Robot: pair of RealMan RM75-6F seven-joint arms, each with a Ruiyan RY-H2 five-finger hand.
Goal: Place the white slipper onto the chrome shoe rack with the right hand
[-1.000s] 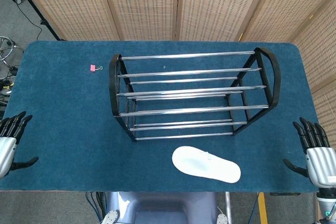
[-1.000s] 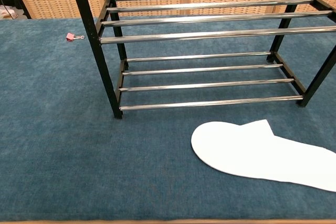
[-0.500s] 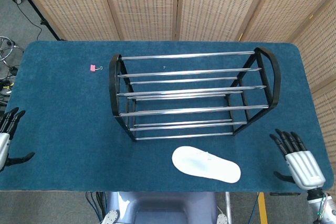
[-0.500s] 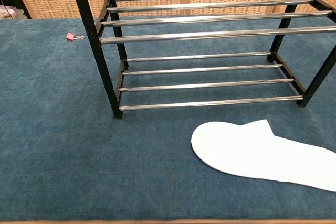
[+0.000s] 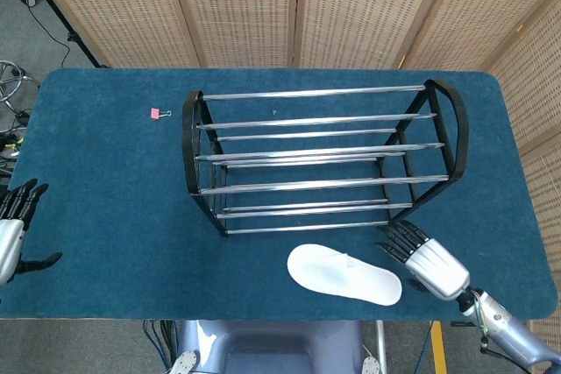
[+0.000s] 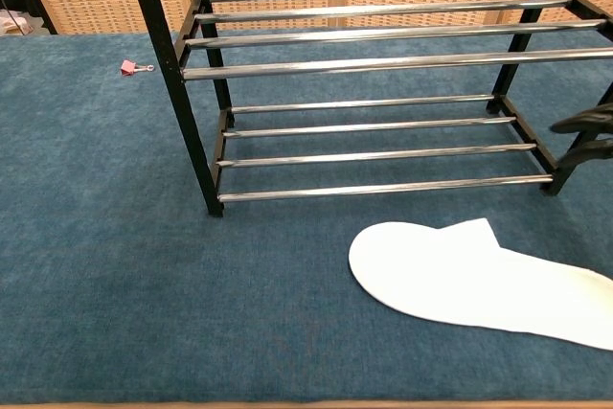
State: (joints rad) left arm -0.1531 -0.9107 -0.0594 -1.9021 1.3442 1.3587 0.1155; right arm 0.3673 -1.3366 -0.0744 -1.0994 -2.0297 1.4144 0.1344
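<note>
We take this for a robot test room or lab rather than a home. The desk (image 5: 105,181) is covered in blue carpet-like cloth and boxed in by folding woven screens (image 5: 237,6) standing as a backdrop just behind it. Beyond the left screen we see grey floor, a black cable (image 5: 53,28) trailing across it and part of some metal gear (image 5: 10,85) at the edge. On the desk sit a staged shoe rack (image 5: 320,159), one white slipper (image 5: 344,275) and a stray pink binder clip (image 5: 158,113), with a robot hand (image 5: 425,260) beside the slipper.
</note>
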